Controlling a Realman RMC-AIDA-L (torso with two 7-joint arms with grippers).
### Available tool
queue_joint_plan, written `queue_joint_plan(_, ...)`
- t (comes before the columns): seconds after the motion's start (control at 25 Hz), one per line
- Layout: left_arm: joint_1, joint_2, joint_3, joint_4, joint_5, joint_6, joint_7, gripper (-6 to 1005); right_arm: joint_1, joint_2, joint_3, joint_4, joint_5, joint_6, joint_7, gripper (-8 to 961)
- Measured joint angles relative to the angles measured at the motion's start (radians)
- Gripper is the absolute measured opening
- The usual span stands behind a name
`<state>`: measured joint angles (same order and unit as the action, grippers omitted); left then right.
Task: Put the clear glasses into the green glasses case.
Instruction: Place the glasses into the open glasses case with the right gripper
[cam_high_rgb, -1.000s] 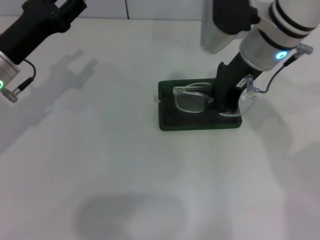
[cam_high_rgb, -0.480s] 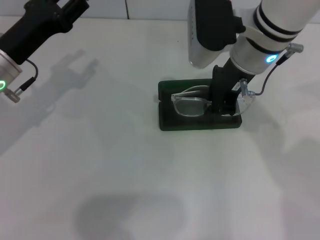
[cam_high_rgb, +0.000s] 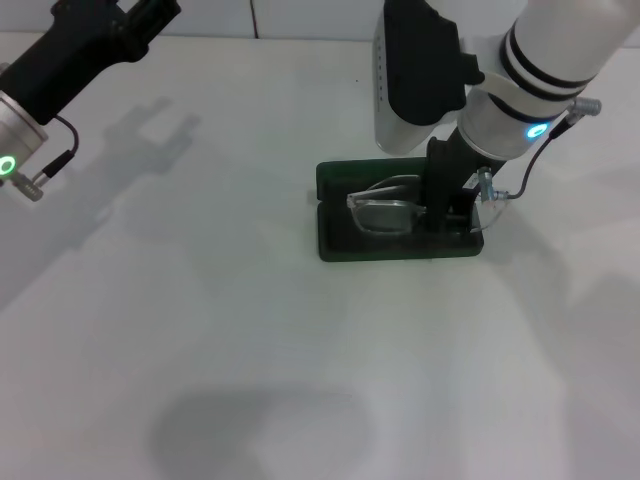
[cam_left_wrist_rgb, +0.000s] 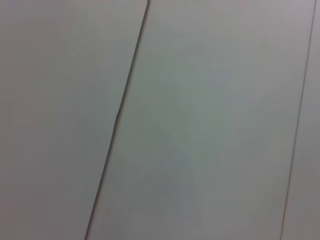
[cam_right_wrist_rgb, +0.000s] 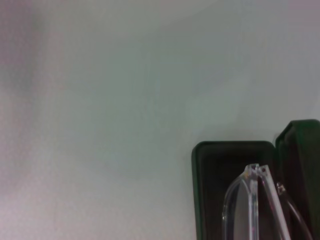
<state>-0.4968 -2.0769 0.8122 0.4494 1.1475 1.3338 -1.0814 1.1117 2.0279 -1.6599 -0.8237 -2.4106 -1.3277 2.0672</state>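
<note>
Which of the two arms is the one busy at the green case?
The right gripper, down over the clear glasses in the green glasses case. The left gripper hangs far off, over bare table.

Head view bright and even, overhead light; soft arm shadows on the white table (cam_high_rgb: 200, 330), a broad dim patch well in front of the green glasses case (cam_high_rgb: 400, 245). Right wrist view hazy, soft focus. Left wrist view flat grey, crossed by two dark seams
</note>
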Motion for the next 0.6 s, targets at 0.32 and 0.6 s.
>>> queue_joint_plan(0.32, -0.001, -0.002, 0.002, 0.000, 0.004, -0.002, 0.002, 619, 0.013, 0.000, 0.000, 0.027, 0.021, -0.002, 0.003, 128)
queue_joint_plan(0.6, -0.014, -0.004, 0.002, -0.001, 0.025, -0.003, 0.003, 619, 0.028, 0.000, -0.004, 0.056, 0.033, 0.004, 0.013, 129)
